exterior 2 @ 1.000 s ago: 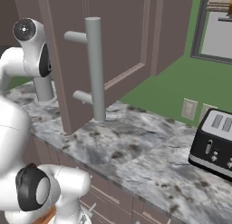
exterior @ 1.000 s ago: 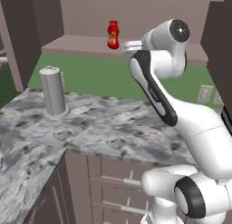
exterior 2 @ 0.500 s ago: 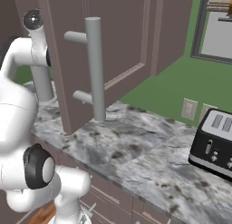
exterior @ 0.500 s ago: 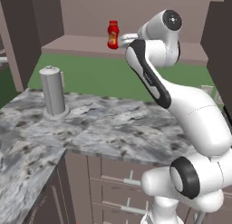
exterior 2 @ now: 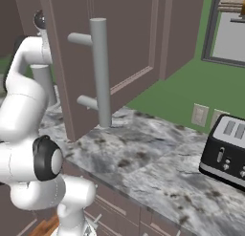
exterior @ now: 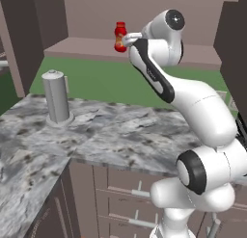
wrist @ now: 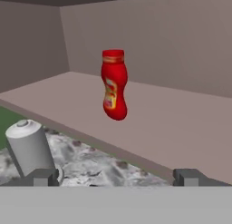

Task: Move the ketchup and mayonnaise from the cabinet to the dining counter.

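The ketchup (wrist: pixel 113 84) stands upright on the cabinet (wrist: pixel 172 123) shelf, well apart from my gripper (wrist: pixel 116 177), whose jaws are spread wide and empty before it, above the grey canister (wrist: pixel 29 147) on the marbled worktop (exterior: pixel 125 136).

Even, diffuse rendered light with no visible source. The cabinet (wrist: pixel 149 123) interior is dimmer, darkest at its upper edge. The ketchup (wrist: pixel 113 85) shows soft shading and a faint highlight. Shadows are weak. All views are low-resolution and slightly soft; no glare, no edge distortion.
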Tool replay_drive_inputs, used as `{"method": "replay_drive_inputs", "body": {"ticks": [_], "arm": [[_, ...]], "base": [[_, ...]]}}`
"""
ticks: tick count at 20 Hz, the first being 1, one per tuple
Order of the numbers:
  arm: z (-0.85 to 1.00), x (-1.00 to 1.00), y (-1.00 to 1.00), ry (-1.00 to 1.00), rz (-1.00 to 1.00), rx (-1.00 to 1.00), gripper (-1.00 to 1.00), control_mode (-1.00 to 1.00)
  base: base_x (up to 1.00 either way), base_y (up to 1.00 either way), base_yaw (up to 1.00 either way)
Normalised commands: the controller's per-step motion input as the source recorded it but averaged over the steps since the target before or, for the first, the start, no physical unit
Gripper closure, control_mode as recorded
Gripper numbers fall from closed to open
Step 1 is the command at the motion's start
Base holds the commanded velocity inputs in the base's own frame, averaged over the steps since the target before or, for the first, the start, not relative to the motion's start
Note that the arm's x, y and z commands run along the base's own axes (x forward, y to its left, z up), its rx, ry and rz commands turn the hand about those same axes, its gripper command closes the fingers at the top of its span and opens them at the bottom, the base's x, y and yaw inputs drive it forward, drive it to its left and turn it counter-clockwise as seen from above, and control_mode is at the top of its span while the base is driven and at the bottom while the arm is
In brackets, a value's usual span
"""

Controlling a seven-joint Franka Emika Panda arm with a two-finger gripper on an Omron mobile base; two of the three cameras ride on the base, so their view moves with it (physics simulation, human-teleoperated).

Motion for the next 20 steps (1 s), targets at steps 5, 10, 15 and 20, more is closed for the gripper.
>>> {"method": "replay_drive_inputs", "body": {"ticks": [5, 10, 15, 20], "arm": [[0.00, 0.40, 0.07, 0.00, 0.01, 0.00, -1.00, -1.00], [-0.02, 0.34, 0.02, 0.00, 0.01, 0.00, -1.00, -1.00], [-0.07, 0.27, 0.06, 0.00, 0.00, 0.00, -1.00, -1.00], [-0.04, 0.21, 0.02, 0.00, 0.00, 0.00, -1.00, -1.00]], "base": [[0.00, 0.00, 0.00], [0.00, 0.00, 0.00], [0.00, 0.00, 0.00], [0.00, 0.00, 0.00]]}}
